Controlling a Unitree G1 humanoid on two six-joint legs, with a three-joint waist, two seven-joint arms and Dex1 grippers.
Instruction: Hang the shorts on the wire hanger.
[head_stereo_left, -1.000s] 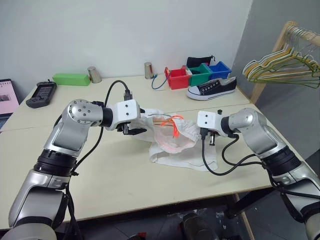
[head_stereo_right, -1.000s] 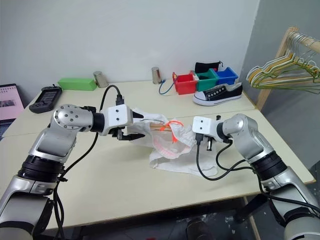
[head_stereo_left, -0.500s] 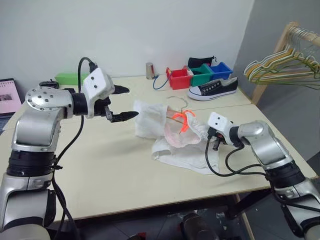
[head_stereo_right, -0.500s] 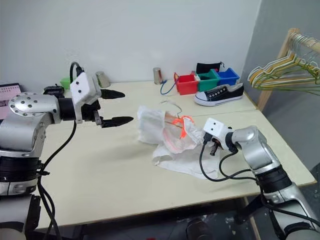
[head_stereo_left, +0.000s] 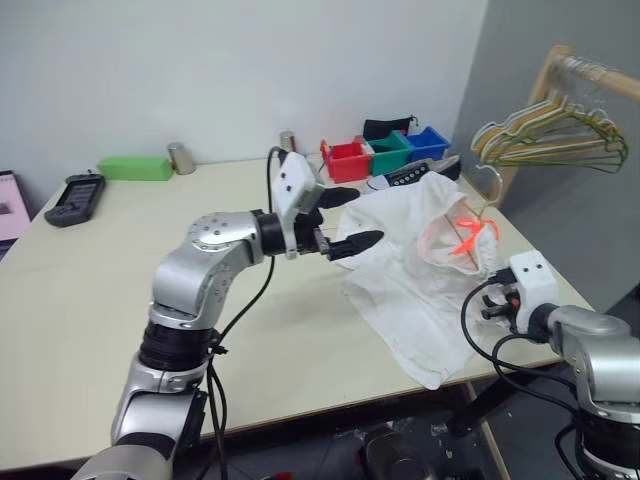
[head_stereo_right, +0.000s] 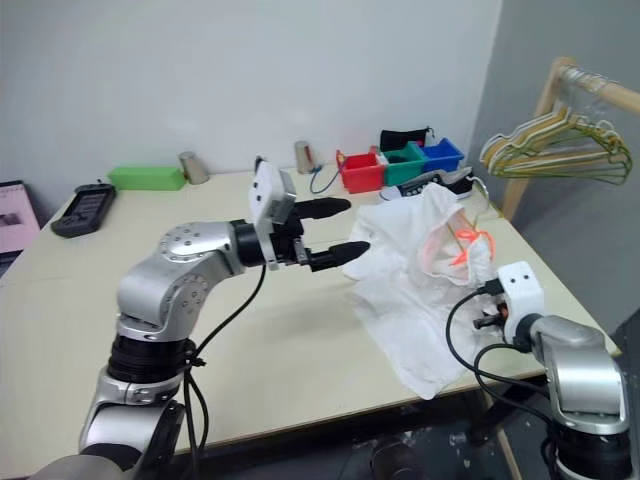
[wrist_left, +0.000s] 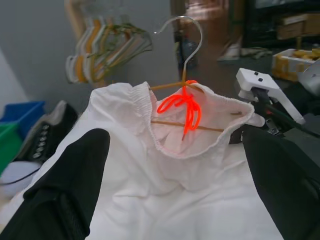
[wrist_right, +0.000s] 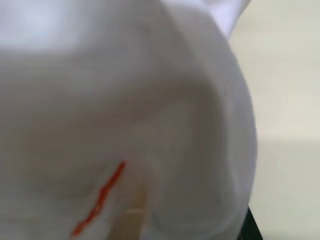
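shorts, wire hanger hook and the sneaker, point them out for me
shorts (head_stereo_left: 405, 285), left eye view, on the white cloth draped over the table.
wire hanger (wrist_left: 192, 35), left wrist view, on the curved hook above the waistband.
sneaker (head_stereo_right: 452, 183), right eye view, on its black side behind the shorts.

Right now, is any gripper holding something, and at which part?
The left gripper is open, holding nothing. The right gripper is shut at the shorts' edge; the exact hold is hidden.
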